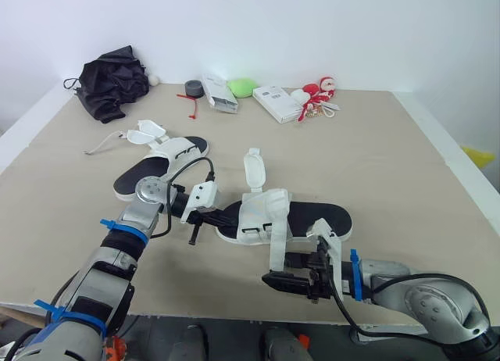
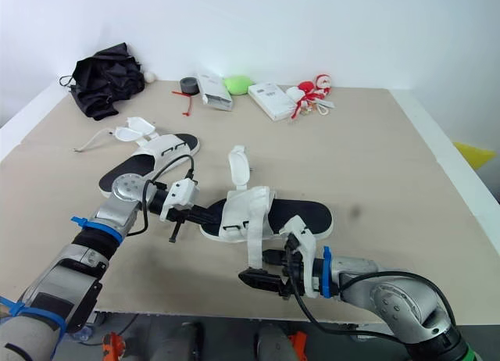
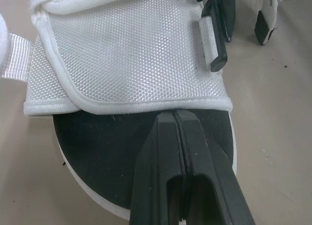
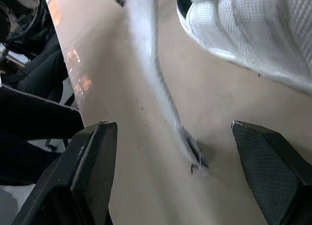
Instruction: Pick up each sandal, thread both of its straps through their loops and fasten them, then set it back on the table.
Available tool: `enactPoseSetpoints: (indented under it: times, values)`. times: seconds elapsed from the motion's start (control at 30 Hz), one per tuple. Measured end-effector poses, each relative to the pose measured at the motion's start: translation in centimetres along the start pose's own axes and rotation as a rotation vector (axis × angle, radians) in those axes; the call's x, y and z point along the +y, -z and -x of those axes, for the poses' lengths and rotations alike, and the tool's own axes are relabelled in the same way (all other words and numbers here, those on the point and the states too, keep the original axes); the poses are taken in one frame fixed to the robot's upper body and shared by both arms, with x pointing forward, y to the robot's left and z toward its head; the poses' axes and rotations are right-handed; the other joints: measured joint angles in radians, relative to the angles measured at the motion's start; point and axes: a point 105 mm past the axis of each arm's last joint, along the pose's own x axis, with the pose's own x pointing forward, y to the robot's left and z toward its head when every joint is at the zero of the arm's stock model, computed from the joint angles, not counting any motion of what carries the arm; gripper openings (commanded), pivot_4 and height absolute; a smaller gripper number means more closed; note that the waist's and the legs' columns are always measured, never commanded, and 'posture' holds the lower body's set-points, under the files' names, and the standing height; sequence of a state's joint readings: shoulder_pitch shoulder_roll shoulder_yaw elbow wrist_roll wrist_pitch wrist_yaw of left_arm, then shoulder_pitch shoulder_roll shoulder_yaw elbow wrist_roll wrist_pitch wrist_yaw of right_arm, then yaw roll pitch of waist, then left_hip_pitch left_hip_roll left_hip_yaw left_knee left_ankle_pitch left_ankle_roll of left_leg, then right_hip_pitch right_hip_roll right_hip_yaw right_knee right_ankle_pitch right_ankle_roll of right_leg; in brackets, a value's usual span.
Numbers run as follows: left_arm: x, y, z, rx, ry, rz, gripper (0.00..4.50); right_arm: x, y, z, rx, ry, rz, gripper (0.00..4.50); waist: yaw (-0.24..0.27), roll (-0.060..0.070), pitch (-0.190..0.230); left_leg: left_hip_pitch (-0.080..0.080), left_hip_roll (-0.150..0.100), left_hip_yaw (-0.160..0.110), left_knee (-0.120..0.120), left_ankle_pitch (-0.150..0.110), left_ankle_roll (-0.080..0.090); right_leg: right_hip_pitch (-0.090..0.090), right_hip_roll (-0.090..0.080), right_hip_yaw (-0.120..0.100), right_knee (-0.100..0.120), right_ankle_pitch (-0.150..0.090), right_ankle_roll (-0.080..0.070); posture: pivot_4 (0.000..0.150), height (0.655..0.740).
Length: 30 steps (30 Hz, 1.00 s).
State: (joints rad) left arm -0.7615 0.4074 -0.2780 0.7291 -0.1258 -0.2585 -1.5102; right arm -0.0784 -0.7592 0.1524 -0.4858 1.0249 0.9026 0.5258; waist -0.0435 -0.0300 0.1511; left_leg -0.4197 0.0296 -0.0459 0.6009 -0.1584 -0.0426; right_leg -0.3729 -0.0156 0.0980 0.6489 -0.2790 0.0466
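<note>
Left eye view showed me two sandals on the table (image 1: 375,158). The near sandal (image 1: 312,216) lay with its long axis running sideways between my two claws. The far sandal (image 1: 160,167) sat beyond the left claw (image 1: 226,217), well apart from the right one. The left claw reached the near sandal's end on its own side. The right claw (image 1: 275,283) sat on the table-edge side of that sandal, just under its loose strap (image 1: 276,251), which hung from the white upper straight toward that claw. The upright strap (image 1: 254,170) stood beyond the upper, away from both claws. That made two straps undone on the near sandal, and the far one looked unfastened too. Right eye view gave the same layout. Left wrist view had the left claw's fingers (image 3: 195,176) pressed together, with nothing seen between them. Their tip was over the black footbed at the hem of the mesh upper. Right wrist view had the right claw's fingers (image 4: 92,157) spread wide, and the loose strap dangled ungripped between them, its end at or just above the table. I judged the right arm the nearer one for that strap, which ran lengthwise into its gap.
</note>
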Motion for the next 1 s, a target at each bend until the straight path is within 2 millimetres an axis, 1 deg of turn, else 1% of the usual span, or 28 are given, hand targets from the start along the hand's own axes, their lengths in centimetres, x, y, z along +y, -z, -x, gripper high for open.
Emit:
enactPoseSetpoints:
  times: [0.03, 0.07, 0.23, 0.3, 0.33, 0.57, 0.63, 0.7, 0.73, 0.77, 0.8, 0.83, 0.87, 0.9, 1.0]
  values:
    - [0.0, 0.0, 0.0, 0.000, 0.000, 0.000, 0.00, 0.0, 0.0, 0.0, -0.002, 0.000, -0.001, 3.65, 0.000, 0.000, 0.000, 0.000, 0.000, 0.000, 0.000, 0.000, 0.000, 0.000, 0.000, 0.000, 0.000, 0.000, 0.000, 0.150, 0.7380]
    - [0.0, 0.0, 0.0, 0.000, 0.000, 0.000, 0.00, -0.1, 0.0, -0.1, -0.005, 0.003, -0.006, 3.32, 0.000, 0.000, 0.000, 0.000, 0.000, 0.000, 0.000, 0.000, 0.000, 0.000, 0.000, 0.000, 0.000, 0.000, 0.000, 0.150, 0.7380]
    - [0.0, 0.0, 0.0, 0.000, 0.000, 0.001, 0.00, -0.1, 0.0, -0.1, -0.013, -0.004, -0.011, 0.97, 0.000, 0.000, 0.000, 0.000, 0.000, 0.000, 0.000, 0.000, 0.000, 0.000, 0.000, 0.000, 0.000, 0.000, 0.000, 0.150, 0.7380]
    - [0.0, 0.0, 0.0, -0.001, 0.000, 0.001, 0.00, -0.1, -0.3, 0.0, -0.026, -0.005, -0.012, 0.14, 0.000, 0.000, 0.000, 0.000, 0.000, 0.000, 0.000, 0.000, 0.000, 0.000, 0.000, 0.000, 0.000, 0.000, 0.000, 0.150, 0.7380]
    - [0.0, 0.0, 0.0, -0.001, 0.000, 0.001, 0.00, -0.2, -0.4, 0.1, -0.031, -0.002, -0.010, 0.06, 0.000, 0.000, 0.000, 0.000, 0.000, 0.000, 0.000, 0.000, 0.000, 0.000, 0.000, 0.000, 0.000, 0.000, 0.000, 0.150, 0.7380]
    - [0.0, 0.0, -0.1, -0.002, -0.001, 0.001, 0.00, 0.5, -0.3, 0.4, -0.034, -0.044, -0.016, 0.06, 0.000, 0.000, 0.000, 0.000, 0.000, 0.000, 0.000, 0.000, 0.000, 0.000, 0.000, 0.000, 0.000, 0.000, 0.000, 0.150, 0.7380]
    - [0.0, 0.0, -0.1, -0.002, -0.002, 0.001, 0.00, 1.0, -0.8, 0.8, -0.012, -0.091, -0.046, 0.06, 0.000, 0.001, 0.000, 0.000, 0.000, 0.000, 0.000, 0.000, 0.000, 0.000, 0.000, 0.000, 0.000, 0.000, 0.000, 0.150, 0.7380]
    - [0.0, 0.0, -0.1, -0.002, -0.004, 0.002, 0.00, 1.4, -1.9, 1.2, -0.006, -0.136, -0.050, 0.06, 0.000, 0.001, 0.000, 0.000, -0.001, 0.001, 0.001, 0.000, 0.000, 0.000, -0.001, 0.000, 0.000, 0.000, 0.000, 0.150, 0.7380]
    - [0.0, 0.1, 0.0, -0.002, -0.005, 0.002, 0.00, 1.8, -4.1, 1.9, -0.015, -0.185, -0.033, 0.06, 0.000, 0.002, 0.000, 0.000, -0.001, 0.001, 0.001, 0.000, 0.001, 0.000, -0.001, 0.001, 0.000, 0.000, 0.001, 0.150, 0.7380]
    - [0.0, 0.0, -0.1, -0.001, -0.003, 0.001, 0.00, 1.8, -5.0, 2.3, -0.028, -0.185, -0.016, 0.06, 0.000, 0.002, 0.000, 0.000, -0.001, 0.001, 0.001, 0.001, 0.001, 0.000, -0.002, 0.000, 0.000, 0.001, 0.001, 0.150, 0.7380]
    - [0.0, 0.1, -0.1, -0.001, -0.006, -0.002, 0.00, 1.7, -7.1, 2.9, -0.052, -0.199, -0.001, 0.06, 0.000, 0.002, 0.000, 0.000, -0.001, 0.001, 0.001, 0.001, 0.002, 0.001, -0.002, 0.000, 0.000, 0.001, 0.001, 0.150, 0.7380]
    - [0.0, 0.1, -0.1, -0.001, -0.007, -0.004, 0.00, 1.5, -8.1, 3.3, -0.062, -0.200, -0.001, 0.06, 0.000, 0.001, 0.000, 0.000, -0.001, 0.001, 0.001, 0.001, 0.002, 0.001, -0.002, -0.001, 0.000, 0.001, 0.000, 0.150, 0.7380]
    - [0.0, 0.0, -0.2, -0.003, -0.005, -0.012, 0.00, 1.3, -9.7, 3.9, -0.079, -0.195, 0.006, 0.06, 0.000, 0.001, 0.000, -0.001, -0.001, 0.001, 0.001, 0.001, 0.002, 0.000, -0.002, -0.001, 0.000, 0.001, 0.000, 0.150, 0.7380]
    - [0.0, -0.1, -0.2, -0.007, -0.008, -0.019, 0.00, 1.1, -10.9, 4.2, -0.080, -0.197, 0.000, 0.06, 0.001, 0.001, 0.000, -0.001, 0.000, 0.000, 0.000, 0.001, 0.002, 0.000, -0.002, -0.003, 0.000, 0.001, 0.000, 0.150, 0.7380]
    - [0.0, -0.3, -0.2, -0.014, -0.002, -0.030, 0.00, 0.3, -13.0, 4.4, -0.078, -0.190, -0.032, 0.06, 0.001, 0.004, 0.000, -0.004, -0.001, 0.000, -0.001, 0.001, 0.003, -0.002, -0.002, -0.003, 0.000, 0.000, 0.001, 0.150, 0.7380]
